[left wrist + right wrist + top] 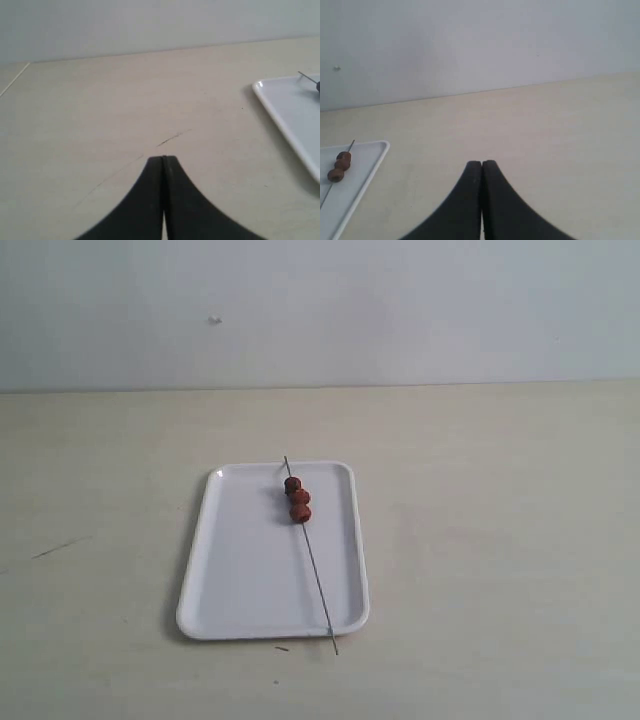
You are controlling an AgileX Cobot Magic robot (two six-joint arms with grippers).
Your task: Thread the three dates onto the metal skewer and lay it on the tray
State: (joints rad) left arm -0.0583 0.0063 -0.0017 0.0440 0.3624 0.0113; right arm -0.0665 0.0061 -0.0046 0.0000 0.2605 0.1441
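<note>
The white tray (240,570) lies in the middle of the table. On it rests the thin metal skewer (315,575), running from the tray's far edge to just past its near rim. The three reddish-brown dates (297,498) sit threaded together near the skewer's far end. Neither arm shows in the exterior view. My left gripper (163,159) is shut with nothing in it, over bare table off the tray's left side (285,107). My right gripper (481,163) is shut and empty too, well off the tray's right side (362,172), where the dates (339,166) show on the skewer.
The pale tabletop (500,540) stretches all round the tray to a plain white wall (400,310) behind. A thin dark scratch (60,547) marks the table at the left, and a tiny dark speck (282,648) lies just before the tray's near rim.
</note>
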